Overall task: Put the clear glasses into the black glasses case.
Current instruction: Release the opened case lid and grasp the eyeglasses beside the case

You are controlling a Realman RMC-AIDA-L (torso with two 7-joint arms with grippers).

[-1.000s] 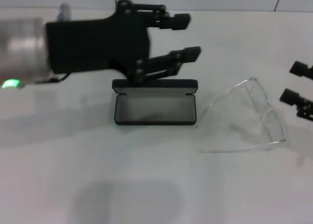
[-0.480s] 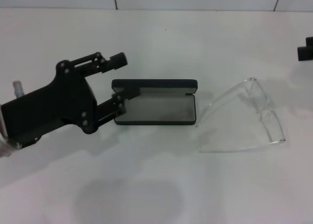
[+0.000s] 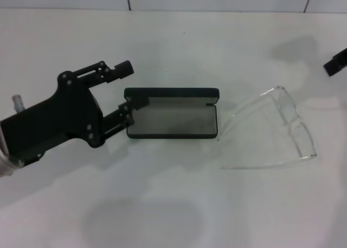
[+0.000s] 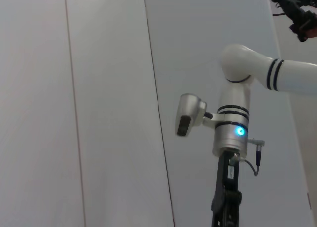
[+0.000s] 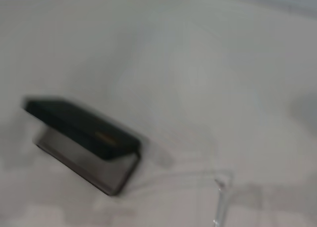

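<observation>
The left pincer (image 3: 126, 88) gaped empty beside the open black glasses case (image 3: 172, 119); the clear glasses (image 3: 274, 130) lay unfolded on the worktop (image 3: 173, 204), not yet grasped or cased.

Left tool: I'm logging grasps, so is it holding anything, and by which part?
Nothing is held. The left tool is open at the left end of the open matte black oblong glasses case.

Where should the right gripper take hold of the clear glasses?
Judging by their pose, grip the clear glasses on the front lens near the bridge, descending from above. They lie unfolded, arms spread toward the black glasses case; the thin arms would flex.
</observation>
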